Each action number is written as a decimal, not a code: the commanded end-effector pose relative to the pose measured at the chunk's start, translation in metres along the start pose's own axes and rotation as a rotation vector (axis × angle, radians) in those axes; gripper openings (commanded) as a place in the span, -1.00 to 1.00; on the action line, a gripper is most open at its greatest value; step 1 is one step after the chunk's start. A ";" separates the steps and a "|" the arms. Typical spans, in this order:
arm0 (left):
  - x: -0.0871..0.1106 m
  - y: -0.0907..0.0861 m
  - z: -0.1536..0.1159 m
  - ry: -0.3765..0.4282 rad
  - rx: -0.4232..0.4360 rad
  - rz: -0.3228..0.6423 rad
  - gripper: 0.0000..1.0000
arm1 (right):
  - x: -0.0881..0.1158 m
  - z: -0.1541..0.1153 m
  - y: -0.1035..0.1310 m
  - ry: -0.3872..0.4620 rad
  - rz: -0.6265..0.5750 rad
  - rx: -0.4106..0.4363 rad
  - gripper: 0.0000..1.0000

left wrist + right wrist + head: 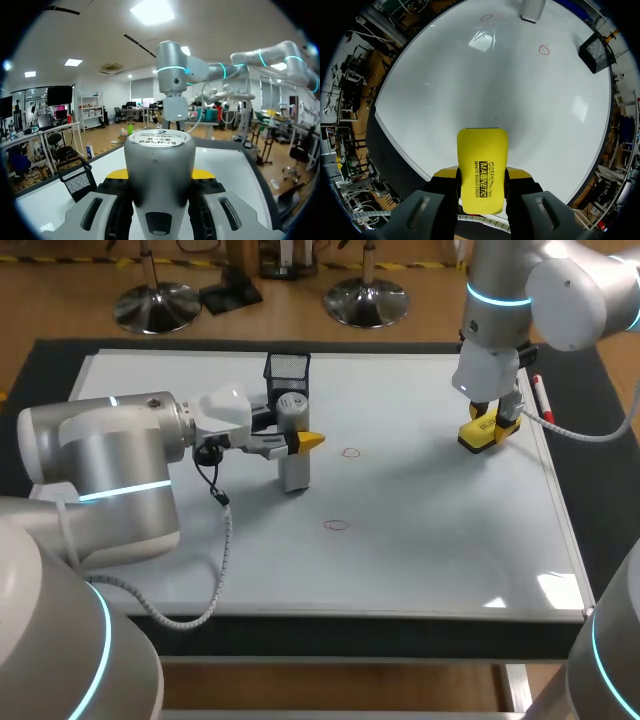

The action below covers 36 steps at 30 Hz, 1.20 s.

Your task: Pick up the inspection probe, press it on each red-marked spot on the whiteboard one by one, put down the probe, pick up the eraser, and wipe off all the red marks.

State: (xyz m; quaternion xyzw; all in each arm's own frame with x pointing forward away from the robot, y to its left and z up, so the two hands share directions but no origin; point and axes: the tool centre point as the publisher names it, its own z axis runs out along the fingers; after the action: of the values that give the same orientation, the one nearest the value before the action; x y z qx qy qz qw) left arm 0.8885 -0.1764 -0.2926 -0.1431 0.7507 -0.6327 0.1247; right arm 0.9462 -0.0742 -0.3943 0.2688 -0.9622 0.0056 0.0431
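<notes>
The grey cylindrical inspection probe (292, 445) stands upright on the whiteboard (430, 530), and my left gripper (303, 443) is shut on it from both sides. In the left wrist view the probe (159, 165) fills the space between the yellow fingertips (116, 174). Two red marks show: one (350, 452) just right of the probe, one (337, 525) nearer the front. My right gripper (488, 430) is shut on the yellow eraser (480, 433) low over the board's right side. From the right wrist the eraser (482, 170) sits between the fingers, with the marks (544, 49) (486, 16) far ahead.
A black mesh basket (287, 368) stands on the board behind the probe, and it is also seen in the left wrist view as the basket (75, 175). A red-capped marker (540, 395) lies along the board's right edge.
</notes>
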 end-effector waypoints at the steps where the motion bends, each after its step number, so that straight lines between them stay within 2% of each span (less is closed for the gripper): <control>1: 0.000 0.000 -0.003 0.002 0.003 0.001 -1.00 | 0.000 -0.001 -0.001 0.004 -0.001 0.003 -1.00; 26: 0.002 -0.003 -0.009 -0.005 -0.001 0.007 -1.00 | 0.000 -0.001 -0.001 0.004 -0.001 0.003 -1.00; 36: -0.010 -0.014 -0.050 -0.068 0.003 0.015 -1.00 | 0.000 -0.001 -0.001 0.004 -0.001 0.003 -1.00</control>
State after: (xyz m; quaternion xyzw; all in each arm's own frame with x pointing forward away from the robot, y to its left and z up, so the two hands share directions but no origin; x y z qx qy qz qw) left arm 0.8924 -0.1480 -0.2782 -0.1567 0.7501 -0.6248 0.1496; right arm 0.9462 -0.0742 -0.3942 0.2688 -0.9622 0.0056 0.0431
